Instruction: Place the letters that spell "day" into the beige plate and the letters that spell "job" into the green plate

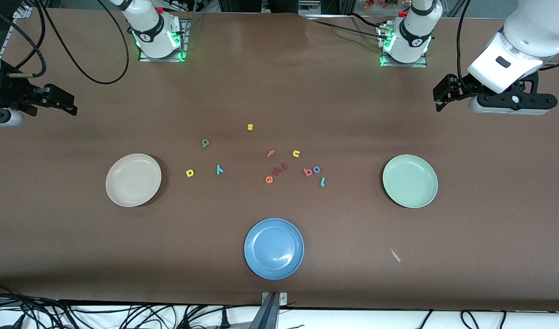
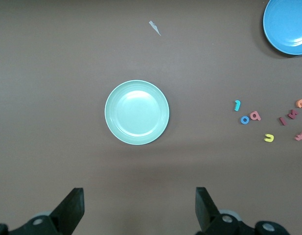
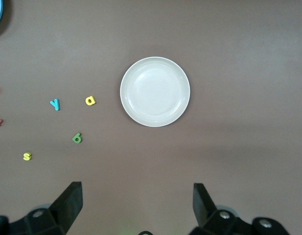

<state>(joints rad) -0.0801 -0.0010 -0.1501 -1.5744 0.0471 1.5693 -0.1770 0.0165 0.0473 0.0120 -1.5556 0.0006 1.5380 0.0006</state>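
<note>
The yellow a (image 1: 190, 172), green d (image 1: 205, 143) and teal y (image 1: 219, 170) lie loose on the table beside the empty beige plate (image 1: 133, 179). The pinkish-red b (image 1: 308, 172), dark blue o (image 1: 316, 169) and light blue j (image 1: 322, 182) cluster toward the empty green plate (image 1: 410, 181). My left gripper (image 1: 440, 97) hangs open over bare table at the left arm's end, with the green plate (image 2: 136, 112) in its wrist view. My right gripper (image 1: 66, 104) hangs open at the right arm's end, with the beige plate (image 3: 155, 91) in its wrist view. Neither holds anything.
A blue plate (image 1: 274, 248) sits nearest the front camera, mid-table. Other letters lie among the task's own: a yellow s (image 1: 250, 127), a yellow u (image 1: 296, 154), an orange e (image 1: 269, 179) and red ones (image 1: 280, 169). A scrap of white tape (image 1: 395, 255) lies near the green plate.
</note>
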